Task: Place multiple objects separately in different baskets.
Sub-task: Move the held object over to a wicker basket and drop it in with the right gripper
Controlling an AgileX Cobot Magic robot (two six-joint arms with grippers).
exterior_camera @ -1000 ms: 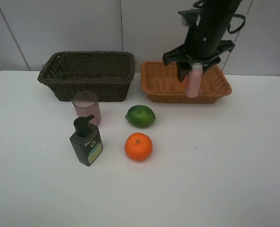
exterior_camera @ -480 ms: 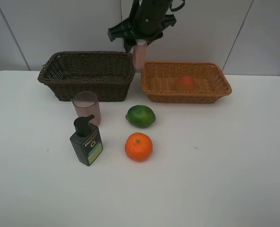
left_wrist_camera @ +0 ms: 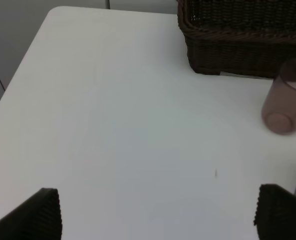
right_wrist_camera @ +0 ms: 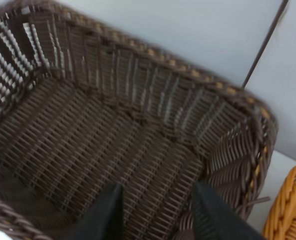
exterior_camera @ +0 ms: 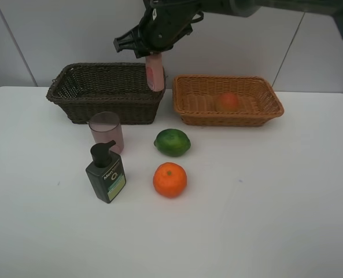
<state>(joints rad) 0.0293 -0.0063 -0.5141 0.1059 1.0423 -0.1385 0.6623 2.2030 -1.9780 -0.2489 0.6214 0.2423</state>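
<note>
White surface (exterior_camera: 246, 226), grey wall (exterior_camera: 55, 29): pink white-capped bottle (exterior_camera: 154, 72) hangs upright over the three-o'clock end of the dark brown wicker basket (exterior_camera: 84, 107), likely poised to drop. Right jaws pinched close just above; actual grip unclear. Left jaws gape wide, empty.

white matte table (exterior_camera: 264, 231) spans 3 through 6 to 9 o'clock. at 12 o'clock behind it, pale grey wall (exterior_camera: 73, 35) made of flat panels, thin dark seams (exterior_camera: 287, 53) between them, some slanted. light even; shadows soft, short.
</note>
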